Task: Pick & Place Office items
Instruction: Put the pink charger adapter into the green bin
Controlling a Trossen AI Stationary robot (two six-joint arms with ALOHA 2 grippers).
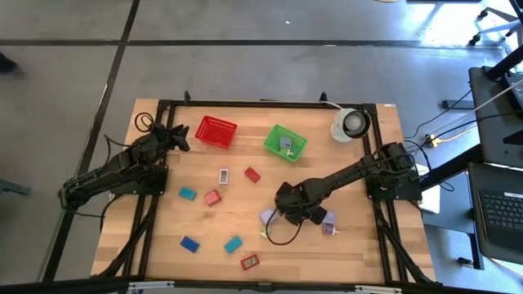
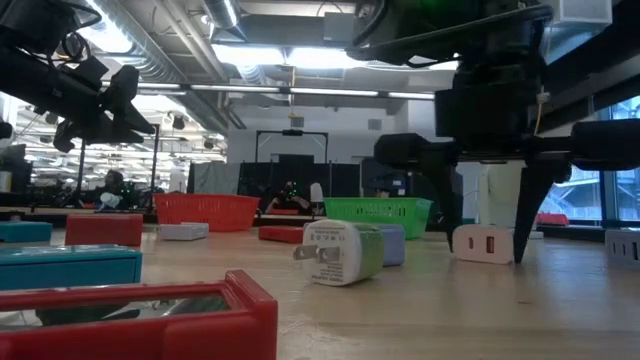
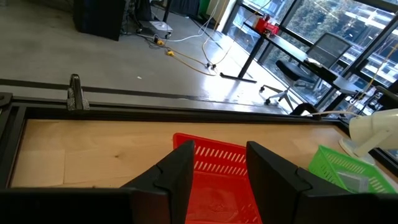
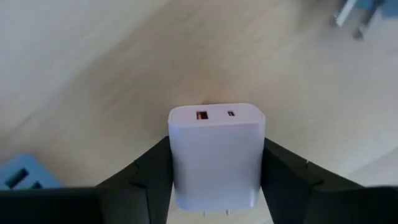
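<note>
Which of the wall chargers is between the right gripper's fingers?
The white charger with two ports, between the right gripper's fingers; the green-and-white one lies apart with prongs showing.

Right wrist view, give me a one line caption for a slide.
Right gripper over the wooden table, its jaws flanking a white USB charger block with two ports facing the camera.

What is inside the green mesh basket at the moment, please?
The green mesh basket holds one small grey, blocky item, also visible through its wall in the left wrist view. Its type is unclear. The basket floor beneath that item is covered.
</note>
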